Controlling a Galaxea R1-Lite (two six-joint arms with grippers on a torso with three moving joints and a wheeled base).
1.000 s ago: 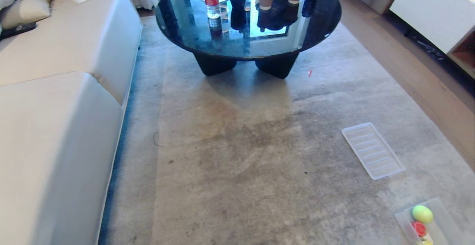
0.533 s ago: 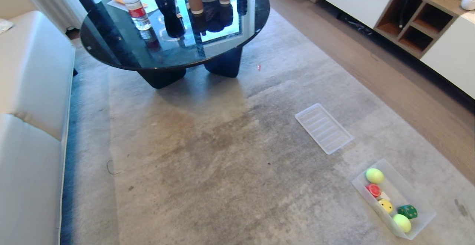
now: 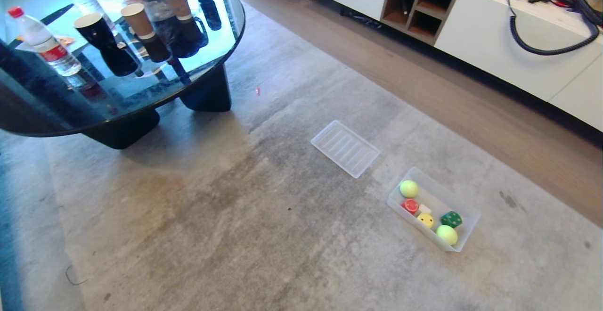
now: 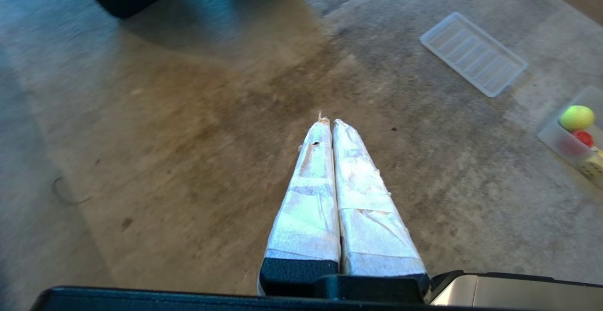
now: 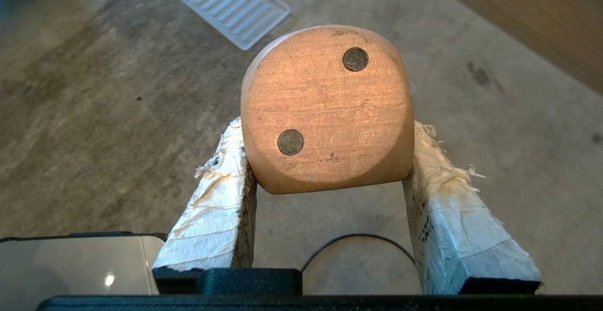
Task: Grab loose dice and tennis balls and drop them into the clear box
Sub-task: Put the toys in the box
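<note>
My right gripper (image 5: 327, 132) is shut on a beige die (image 5: 325, 108), held above the carpet with its two-pip face towards the wrist camera. The left gripper (image 4: 329, 123) is shut and empty, hanging over bare carpet. Neither arm shows in the head view. The clear box (image 3: 452, 192) lies on the carpet at the lower right. Inside it are two tennis balls (image 3: 409, 188) (image 3: 446, 234), a red die (image 3: 411, 205), a yellow die (image 3: 426, 220) and a dark green die (image 3: 451, 218). The left wrist view catches one end of the clear box (image 4: 556, 136).
A flat ribbed translucent tray (image 3: 345, 148) lies on the carpet just beyond the box. A round black glass table (image 3: 141, 99) with cups and bottles stands at the far left. A white cabinet (image 3: 494, 42) runs along the far right beyond a strip of wooden floor.
The head camera has swung round, so the whole scene has slid left and turned in the picture. The clear box has gone from the frame's edge to full view.
</note>
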